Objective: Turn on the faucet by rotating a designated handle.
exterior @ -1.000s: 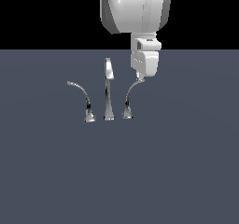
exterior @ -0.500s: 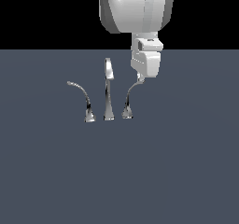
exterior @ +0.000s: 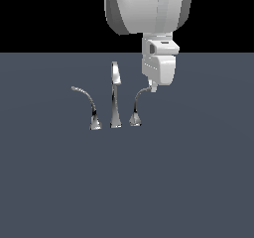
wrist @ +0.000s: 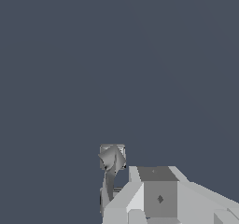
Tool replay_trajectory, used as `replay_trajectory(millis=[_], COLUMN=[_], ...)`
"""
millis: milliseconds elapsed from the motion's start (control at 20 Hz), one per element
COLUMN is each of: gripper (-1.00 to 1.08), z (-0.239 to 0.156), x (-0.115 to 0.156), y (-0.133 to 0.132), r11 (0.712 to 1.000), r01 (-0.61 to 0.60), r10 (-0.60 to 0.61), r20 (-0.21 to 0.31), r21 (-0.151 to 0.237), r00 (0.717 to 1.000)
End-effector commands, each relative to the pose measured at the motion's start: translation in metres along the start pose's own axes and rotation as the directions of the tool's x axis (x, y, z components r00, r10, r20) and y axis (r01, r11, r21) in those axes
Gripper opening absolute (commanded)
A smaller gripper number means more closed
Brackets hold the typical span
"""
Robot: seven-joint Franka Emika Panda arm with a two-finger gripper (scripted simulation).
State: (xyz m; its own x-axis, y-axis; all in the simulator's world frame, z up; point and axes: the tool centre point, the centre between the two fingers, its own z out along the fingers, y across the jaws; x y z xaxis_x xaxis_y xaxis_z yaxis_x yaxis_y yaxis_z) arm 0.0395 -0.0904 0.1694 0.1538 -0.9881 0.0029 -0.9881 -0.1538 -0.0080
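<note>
Shiny chrome faucet [exterior: 115,95], chrome handle [exterior: 136,108], white hand [exterior: 153,87], slate-blue floor [exterior: 188,182]

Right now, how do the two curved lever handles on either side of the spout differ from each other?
The handle on the exterior view's right rises steeply on a shorter stem, while the longer lever on the exterior view's left sweeps out wide, away from the spout. The gripper sits at the tip of the handle; the longer lever stands alone, untouched. Both are shiny chrome with small flared bases beside the spout.
</note>
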Motion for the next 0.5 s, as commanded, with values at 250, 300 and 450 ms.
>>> replay_trajectory(millis=[250,300,450], gripper=[-1.00,-1.00,-1.00], z=[0.000,0.000,-0.001], x=[-0.016,-0.020,-0.032], y=[0.010,0.012,0.018], r11=[1.000,1.000,1.000], r01=[0.002,0.002,0.004], r10=[-0.002,-0.002,-0.004], r20=[0.001,0.001,0.002], r21=[-0.004,-0.004,-0.006], r00=[1.000,1.000,1.000])
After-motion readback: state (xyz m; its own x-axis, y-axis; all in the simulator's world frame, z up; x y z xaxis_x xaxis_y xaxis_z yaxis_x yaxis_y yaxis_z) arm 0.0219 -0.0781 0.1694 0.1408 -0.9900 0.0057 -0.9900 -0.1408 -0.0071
